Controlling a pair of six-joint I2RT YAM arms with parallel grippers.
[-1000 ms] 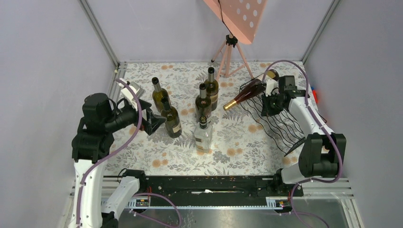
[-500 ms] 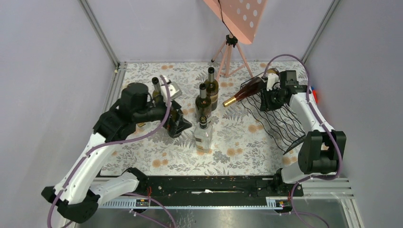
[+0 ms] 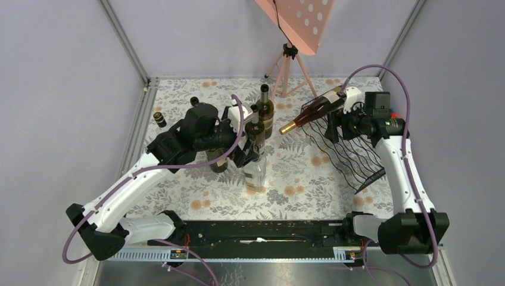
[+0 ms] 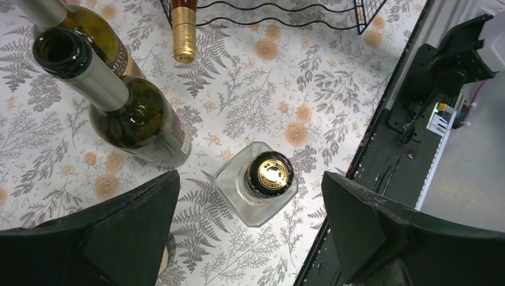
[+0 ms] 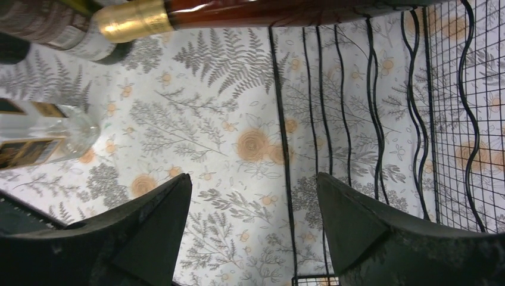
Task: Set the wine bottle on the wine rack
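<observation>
A red wine bottle [image 3: 315,109] with a gold foil neck [image 5: 131,18] lies tilted on top of the black wire wine rack [image 3: 351,155]. My right gripper [image 3: 340,117] is open just beside the bottle's base and holds nothing; in the right wrist view the right gripper [image 5: 255,177] hangs over the rack's wires [image 5: 357,119]. My left gripper [image 3: 247,156] is open above a clear square bottle [image 4: 262,179] with a black and gold cap. The left gripper [image 4: 250,179] straddles that bottle from above without touching it.
Two green bottles [image 3: 265,110] [image 3: 255,128] stand mid-table behind the clear bottle [image 3: 255,173]. Another green bottle [image 3: 217,164] is partly hidden under my left arm. A clear bottle with a dark cap [image 3: 158,118] stands near the left edge. A pink tripod stand [image 3: 287,62] is at the back.
My right gripper opened and drew back slightly; the red bottle stays on the rack. My left arm swung right, from the table's left side to over the clear bottle.
</observation>
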